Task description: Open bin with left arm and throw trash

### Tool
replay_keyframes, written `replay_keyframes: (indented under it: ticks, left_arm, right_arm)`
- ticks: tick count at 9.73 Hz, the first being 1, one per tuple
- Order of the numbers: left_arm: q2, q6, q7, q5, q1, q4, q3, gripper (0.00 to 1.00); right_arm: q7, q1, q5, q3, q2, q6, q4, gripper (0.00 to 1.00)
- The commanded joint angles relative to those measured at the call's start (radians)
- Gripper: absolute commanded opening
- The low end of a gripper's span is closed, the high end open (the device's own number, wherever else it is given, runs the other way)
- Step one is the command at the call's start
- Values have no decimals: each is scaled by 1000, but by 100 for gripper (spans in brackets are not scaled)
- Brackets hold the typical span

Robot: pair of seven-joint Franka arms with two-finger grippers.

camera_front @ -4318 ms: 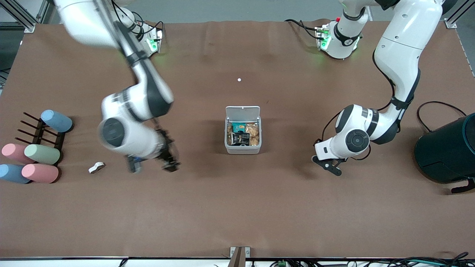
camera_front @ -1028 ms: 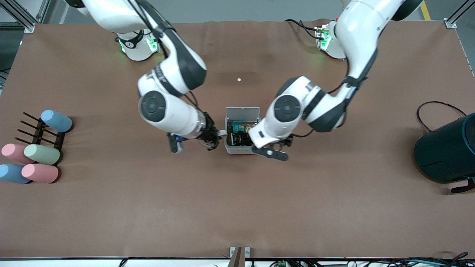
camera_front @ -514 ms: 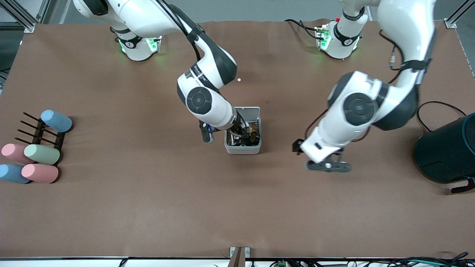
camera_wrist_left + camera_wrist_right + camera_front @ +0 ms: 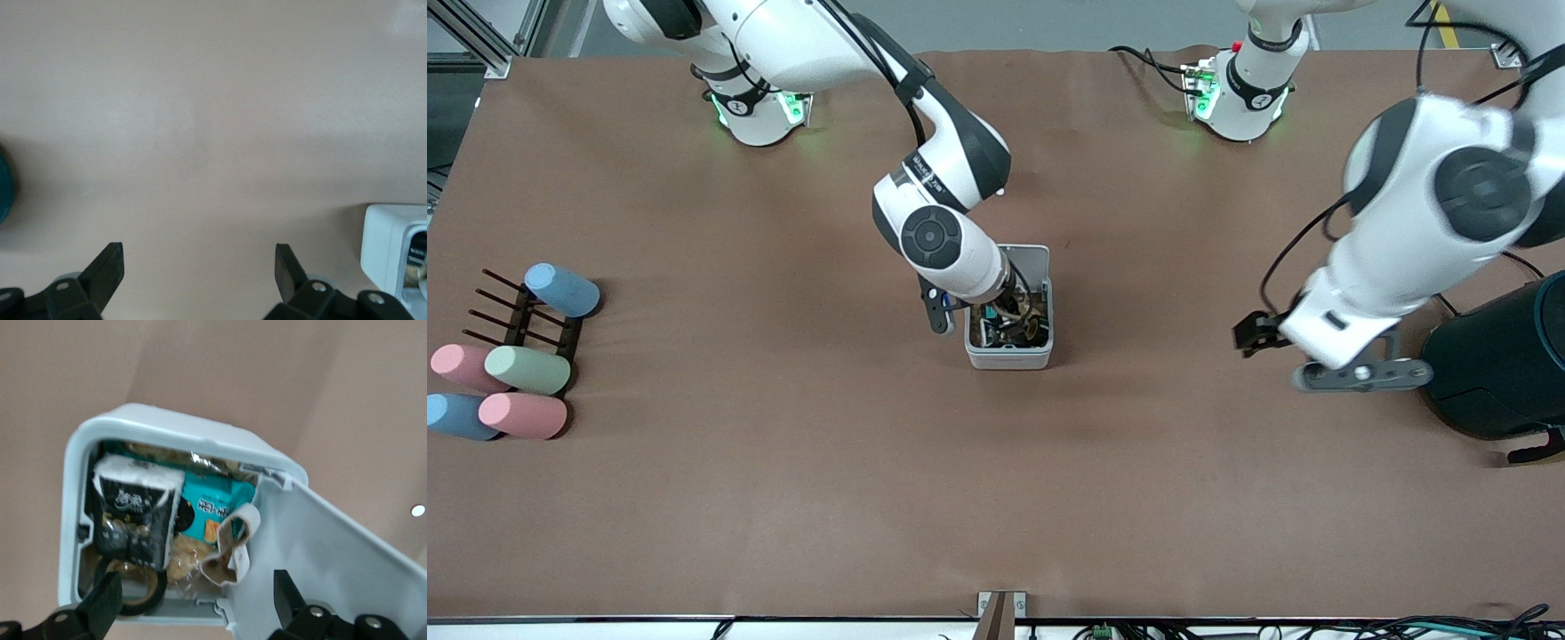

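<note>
Right wrist view: right gripper (image 4: 193, 603) open over the bin (image 4: 80, 520); left gripper (image 4: 198, 270) open

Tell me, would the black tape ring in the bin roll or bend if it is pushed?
The tape ring is probably stiff: its round shape holds under the wrapper. Lying roughly flat in the bin, it would likely slide, not roll.

A robotics lab bench is indicated. A table (image 4: 783, 498) covered in brown sheeting fills the frame. Two arm bases (image 4: 751, 111) with green status lights are bolted along the top edge. Aluminium framing (image 4: 471, 36) is seen at the upper corners, and loose cables (image 4: 1405, 629) are gathered at the lower right.
</note>
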Motion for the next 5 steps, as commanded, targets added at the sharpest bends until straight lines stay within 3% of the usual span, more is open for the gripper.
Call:
replay_keyframes:
  ticks: [1,3,5]
  left_arm:
    - [-156,-114,115,-71,-66,-29,169,100]
    - [-262,-123,215,-103,-100,-129,280,100]
    - [-334,-112,186,-105,-119,-197,304,100]
  right_arm:
    - [4,-86,15,10,-26,-73,13,100]
    - [2,-155,10,5,-38,-109,40,100]
    - [-37,-285,3,5,-116,-240,83,100]
